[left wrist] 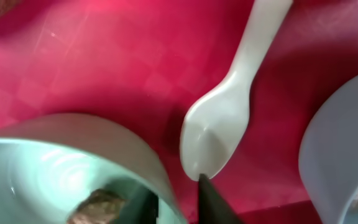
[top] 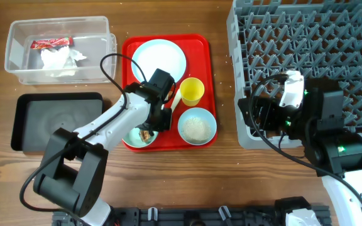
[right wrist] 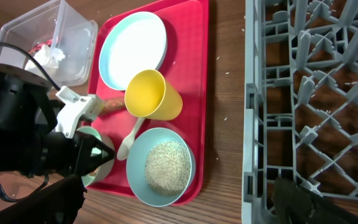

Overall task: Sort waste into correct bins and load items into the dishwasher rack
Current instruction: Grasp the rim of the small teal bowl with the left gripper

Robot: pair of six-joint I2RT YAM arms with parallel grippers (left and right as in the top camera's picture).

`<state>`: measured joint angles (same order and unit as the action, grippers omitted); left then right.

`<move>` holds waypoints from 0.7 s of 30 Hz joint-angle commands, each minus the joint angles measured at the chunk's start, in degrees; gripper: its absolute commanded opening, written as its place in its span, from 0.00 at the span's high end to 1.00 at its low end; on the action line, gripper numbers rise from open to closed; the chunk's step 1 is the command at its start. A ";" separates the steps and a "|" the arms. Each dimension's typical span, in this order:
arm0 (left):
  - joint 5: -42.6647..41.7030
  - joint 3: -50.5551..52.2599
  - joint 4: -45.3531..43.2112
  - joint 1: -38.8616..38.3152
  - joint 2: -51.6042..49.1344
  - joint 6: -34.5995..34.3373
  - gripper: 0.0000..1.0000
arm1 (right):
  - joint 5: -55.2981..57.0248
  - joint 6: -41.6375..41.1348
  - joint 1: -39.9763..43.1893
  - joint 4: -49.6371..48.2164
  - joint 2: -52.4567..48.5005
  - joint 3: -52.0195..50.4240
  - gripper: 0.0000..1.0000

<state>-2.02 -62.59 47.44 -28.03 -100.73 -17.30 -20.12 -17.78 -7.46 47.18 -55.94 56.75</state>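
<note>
My left gripper (top: pixel 158 119) (left wrist: pixel 174 196) is down on the red tray (top: pixel 131 47), shut on the rim of the pale bowl (top: pixel 142 137) (left wrist: pixel 104 134). One finger is inside it, one outside. A brown food scrap (left wrist: pixel 98 205) lies in that bowl. The white spoon (left wrist: pixel 219 127) (top: pixel 175 100) lies just past the fingertips. To the right is the second bowl (top: pixel 197 125), holding rice (right wrist: pixel 165 165). The yellow cup (top: pixel 191 91), the plate (top: pixel 159 60) and a bit of carrot (right wrist: pixel 109 106) are also on the tray. My right gripper (top: pixel 253 113) (right wrist: pixel 179 205) hangs open and empty by the left edge of the dishwasher rack (top: pixel 307 37).
The clear tub (top: pixel 17 44) at the back left holds a red wrapper (top: pixel 52 43) and crumpled tissue (top: pixel 60 61). The black tray (top: pixel 49 119) sits in front of it, left of the red tray. A few rice grains lie on the wood between tray and rack.
</note>
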 commanded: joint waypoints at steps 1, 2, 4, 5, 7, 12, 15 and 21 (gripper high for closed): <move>0.79 0.68 -0.31 -0.20 -0.87 0.35 0.96 | 0.13 -0.26 -0.13 -0.15 -0.11 1.09 0.00; 0.76 0.68 -0.31 -0.20 -0.87 0.28 0.96 | 0.13 -0.24 -0.13 -0.11 -0.11 1.09 0.00; 0.76 0.63 -0.37 -0.20 -0.85 -0.72 0.96 | 0.13 -0.24 -0.13 0.00 -0.11 1.09 0.00; 0.48 0.26 0.04 -0.09 -0.72 -1.40 0.96 | 0.13 -0.24 -0.13 0.00 -0.11 1.09 0.00; -0.22 -1.40 2.29 0.20 -0.26 -2.25 0.96 | 0.13 -0.24 -0.13 0.02 -0.11 1.09 0.00; -5.40 -11.67 12.68 3.15 3.26 -2.86 0.96 | 0.11 -0.26 -0.13 0.02 -0.11 1.09 0.00; -8.72 -16.52 17.33 7.17 6.19 -2.71 0.96 | 0.13 -0.26 -0.13 0.02 -0.11 1.09 0.00; -13.25 -17.31 21.94 18.82 9.57 1.77 0.96 | 0.15 -0.22 -0.13 -0.02 -0.11 1.09 0.00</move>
<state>-10.68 -79.37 67.72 -15.27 -92.51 -19.16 -20.12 -17.78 -7.46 47.31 -55.94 56.75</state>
